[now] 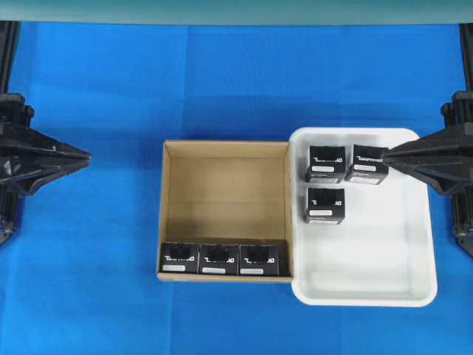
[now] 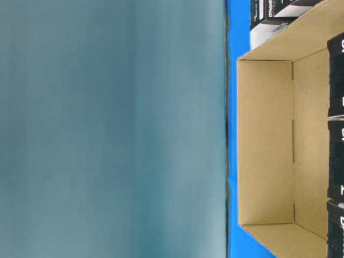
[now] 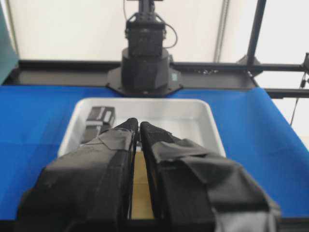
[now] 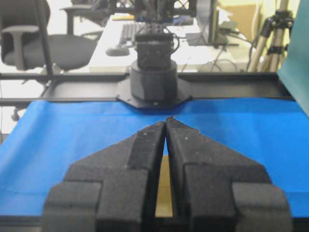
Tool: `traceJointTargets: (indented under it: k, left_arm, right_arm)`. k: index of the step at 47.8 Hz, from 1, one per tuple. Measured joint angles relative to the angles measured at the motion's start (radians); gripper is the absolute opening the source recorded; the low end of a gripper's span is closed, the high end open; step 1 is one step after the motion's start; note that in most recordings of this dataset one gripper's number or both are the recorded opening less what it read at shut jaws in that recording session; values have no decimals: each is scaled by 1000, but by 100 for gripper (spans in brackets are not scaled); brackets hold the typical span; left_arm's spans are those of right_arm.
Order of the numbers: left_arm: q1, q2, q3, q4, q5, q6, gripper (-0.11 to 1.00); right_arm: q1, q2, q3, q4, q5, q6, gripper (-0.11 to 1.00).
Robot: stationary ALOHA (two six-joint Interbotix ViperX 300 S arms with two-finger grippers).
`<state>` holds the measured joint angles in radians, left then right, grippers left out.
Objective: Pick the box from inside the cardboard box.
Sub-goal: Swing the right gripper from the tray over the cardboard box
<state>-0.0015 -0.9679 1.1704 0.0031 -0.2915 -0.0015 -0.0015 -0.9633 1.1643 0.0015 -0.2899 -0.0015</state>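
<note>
The cardboard box (image 1: 225, 200) sits mid-table with three black boxes in a row along its near wall: left (image 1: 179, 259), middle (image 1: 219, 259), right (image 1: 259, 259). In the table-level view the cardboard box (image 2: 266, 140) fills the right side, with black boxes (image 2: 336, 75) cut off at the edge. My left gripper (image 1: 89, 156) hangs at the far left, away from the carton, shut and empty; its tips (image 3: 139, 123) meet. My right gripper (image 1: 386, 155) is shut on nothing, its tip at the edge of a black box in the tray; its tips (image 4: 165, 123) touch.
A white plastic tray (image 1: 384, 251) abuts the carton's right wall and holds three more black boxes (image 1: 326, 163), (image 1: 367, 163), (image 1: 325, 205). Blue cloth covers the table. The left wrist view shows the tray (image 3: 203, 116) and the opposite arm's base (image 3: 145, 58).
</note>
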Motion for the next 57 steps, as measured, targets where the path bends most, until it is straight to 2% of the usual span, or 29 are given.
traceJointTargets:
  k: [3, 8, 14, 25, 37, 48, 57]
  left_arm:
    - [2, 0, -6, 6, 32, -2, 8]
    - [2, 2, -26, 11, 114, -2, -4]
    - [3, 2, -57, 12, 215, -2, -7]
    - [2, -2, -84, 12, 331, -2, -7]
    - [2, -5, -95, 12, 407, -2, -7]
    - [2, -11, -114, 12, 497, -2, -7]
    - [-2, -15, -121, 12, 523, -2, -7]
  right_arm:
    - [0, 2, 0, 8, 3, 12, 14]
    - [0, 5, -5, 63, 35, 32, 3]
    - [-2, 9, -29, 117, 140, 77, 1]
    - [-3, 57, -130, 123, 394, 152, 1]
    - [-2, 184, -281, 123, 652, 216, 1]
    - [14, 351, -422, 129, 805, 229, 1]
    - [28, 517, -560, 144, 946, 229, 1]
